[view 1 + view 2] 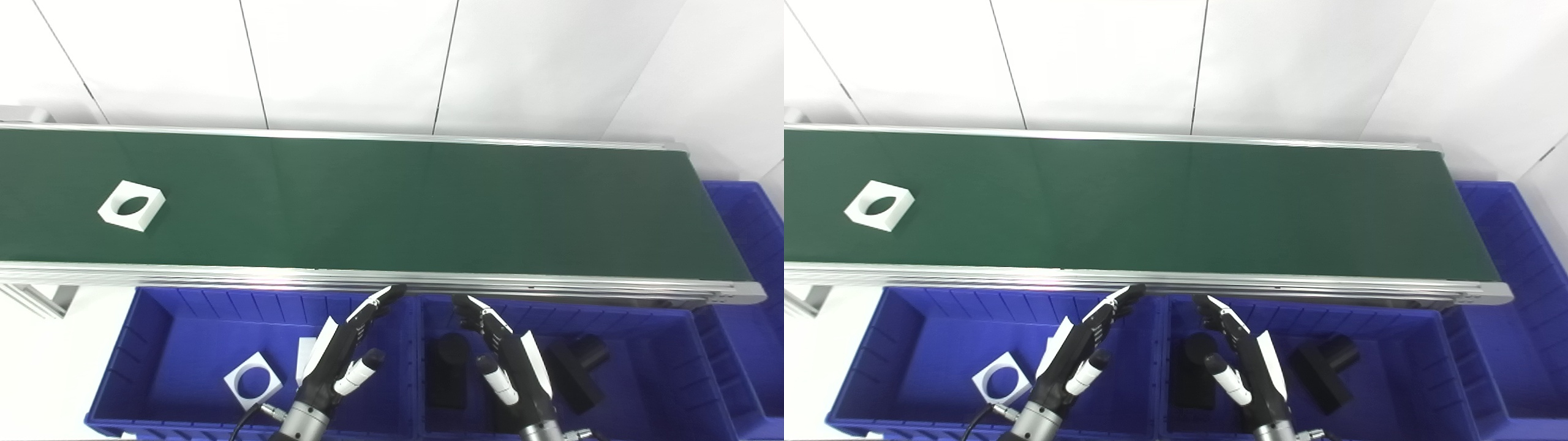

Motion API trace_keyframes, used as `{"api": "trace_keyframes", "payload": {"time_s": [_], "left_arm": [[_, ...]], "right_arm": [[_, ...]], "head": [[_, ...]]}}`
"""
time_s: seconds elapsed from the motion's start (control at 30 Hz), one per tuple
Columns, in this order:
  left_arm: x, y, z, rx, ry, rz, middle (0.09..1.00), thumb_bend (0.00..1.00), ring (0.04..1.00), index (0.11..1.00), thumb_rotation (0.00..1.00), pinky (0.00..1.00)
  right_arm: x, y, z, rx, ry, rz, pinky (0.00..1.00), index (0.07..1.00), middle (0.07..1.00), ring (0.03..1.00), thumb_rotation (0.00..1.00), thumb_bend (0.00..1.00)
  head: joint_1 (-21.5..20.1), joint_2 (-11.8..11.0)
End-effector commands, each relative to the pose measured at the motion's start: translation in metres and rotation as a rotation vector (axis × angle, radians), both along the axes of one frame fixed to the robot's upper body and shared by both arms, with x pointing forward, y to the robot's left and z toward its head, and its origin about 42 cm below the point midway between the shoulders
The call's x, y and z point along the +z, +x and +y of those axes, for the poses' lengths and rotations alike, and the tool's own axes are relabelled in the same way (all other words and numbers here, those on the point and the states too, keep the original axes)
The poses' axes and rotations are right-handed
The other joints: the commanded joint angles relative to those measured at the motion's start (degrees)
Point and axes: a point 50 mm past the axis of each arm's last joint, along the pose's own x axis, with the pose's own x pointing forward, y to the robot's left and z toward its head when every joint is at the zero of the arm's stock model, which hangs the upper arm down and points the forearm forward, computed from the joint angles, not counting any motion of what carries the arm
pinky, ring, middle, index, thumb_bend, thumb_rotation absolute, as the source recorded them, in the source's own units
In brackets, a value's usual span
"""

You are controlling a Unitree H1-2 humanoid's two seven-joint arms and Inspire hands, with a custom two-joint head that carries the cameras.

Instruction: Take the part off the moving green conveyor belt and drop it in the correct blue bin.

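A white square part with a round hole [131,205] lies on the green conveyor belt [392,208] at the far left. My left hand [343,358] is open and empty, held over the left blue bin [153,318] near the belt's front rail. My right hand [508,361] is open and empty over the middle blue bin [667,367]. The left bin holds a white square part with a hole [252,381] and another white piece [304,358] partly hidden by my left hand. The middle bin holds black parts [579,367].
A third blue bin [750,245] stands at the belt's right end. The belt's aluminium front rail [392,278] runs just beyond both hands. White wall panels stand behind the belt.
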Motion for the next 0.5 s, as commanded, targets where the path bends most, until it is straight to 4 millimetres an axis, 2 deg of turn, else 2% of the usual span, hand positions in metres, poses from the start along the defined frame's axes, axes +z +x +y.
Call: {"api": "trace_keyframes", "payload": {"time_s": [0.0,0.47], "left_arm": [[0.0087,0.0042,0.0015,-0.004,-0.037,-0.051,0.901,0.78,0.918,0.874,1.00,0.92],[0.0086,0.0029,0.0048,-0.015,-0.035,-0.049,0.908,0.77,0.924,0.881,1.00,0.92]], "right_arm": [[0.0107,0.0066,0.0016,0.002,0.018,-0.084,0.79,0.826,0.847,0.837,1.00,0.84],[0.0079,0.0081,0.0023,0.008,0.017,-0.075,0.80,0.825,0.848,0.839,1.00,0.88]], "head": [[0.1,0.1],[0.1,0.1]]}}
